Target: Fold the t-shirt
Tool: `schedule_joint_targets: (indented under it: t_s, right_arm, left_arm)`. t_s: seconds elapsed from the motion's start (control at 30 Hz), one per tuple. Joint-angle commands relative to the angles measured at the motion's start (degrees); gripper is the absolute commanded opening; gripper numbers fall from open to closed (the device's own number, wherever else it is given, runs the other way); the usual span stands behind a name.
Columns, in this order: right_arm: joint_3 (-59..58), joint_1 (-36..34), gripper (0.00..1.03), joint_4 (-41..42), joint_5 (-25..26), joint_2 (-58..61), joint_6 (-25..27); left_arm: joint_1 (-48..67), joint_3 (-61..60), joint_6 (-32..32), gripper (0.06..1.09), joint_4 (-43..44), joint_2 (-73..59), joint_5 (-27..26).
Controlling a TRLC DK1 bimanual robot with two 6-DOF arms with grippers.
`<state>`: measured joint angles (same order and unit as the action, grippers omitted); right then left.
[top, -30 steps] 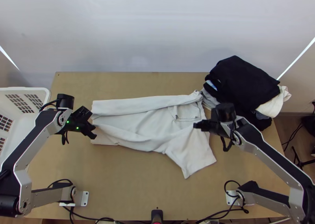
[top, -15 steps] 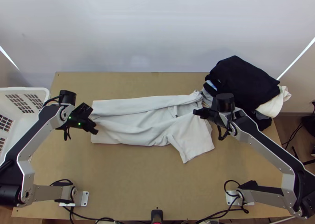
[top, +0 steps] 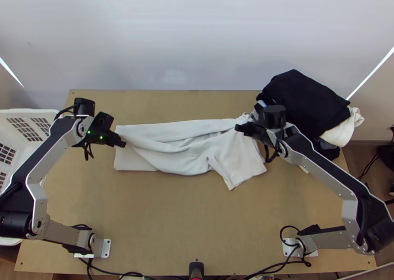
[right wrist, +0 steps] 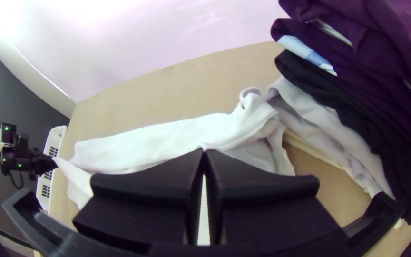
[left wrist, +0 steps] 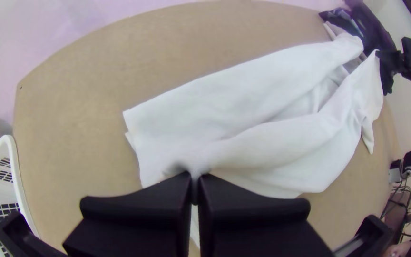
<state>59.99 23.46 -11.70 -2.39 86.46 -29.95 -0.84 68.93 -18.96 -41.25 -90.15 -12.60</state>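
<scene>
The white t-shirt point(top: 189, 154) lies lengthwise across the table, its far edge folded inward in a long strip and a sleeve spread toward the near side at its right. At its left end the left gripper point(top: 123, 143) is shut on the lower edge, lifted over the shirt; in the left wrist view cloth bunches at the left gripper point(left wrist: 194, 178). Near the shoulder end, the right gripper point(top: 238, 127) holds the shirt's near side up; in the right wrist view the right gripper point(right wrist: 204, 152) is shut with cloth at its tips.
A pile of dark and light clothes point(top: 303, 102) stands at the back right, close to the shirt's collar end and the right arm. A white basket point(top: 54, 113) is at the left edge. Bare table point(top: 172, 221) lies on the near side.
Both grippers have moved toward the table's far side, carrying the shirt's near edge with them. The sleeve has slid the same way, and the shirt now lies narrower.
</scene>
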Motion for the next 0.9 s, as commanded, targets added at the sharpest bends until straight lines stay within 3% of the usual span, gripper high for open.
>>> schedule_joint_targets:
  t_s: [0.0, 0.2, 0.4, 0.87]
  right_arm:
    - [5.05, 0.79, 0.03, 0.45, 0.99, 5.3, 0.42]
    - [6.63, 0.79, 0.03, 0.81, 3.36, 7.59, 0.42]
    - [7.51, 1.41, 0.03, 2.21, 6.61, 9.08, 1.39]
    - [9.01, 2.38, 0.03, 5.82, 11.01, 13.12, 3.85]
  left_arm:
    - [0.49, 2.62, 3.76, 0.09, 1.7, -1.96, 0.12]
    - [-0.21, 2.79, 4.02, 0.09, 1.79, -2.4, 0.21]
    - [-1.36, 2.71, 3.76, 0.09, 1.79, -3.63, 4.16]
    - [-2.5, 2.53, 5.43, 0.09, 3.29, -6.27, 5.04]
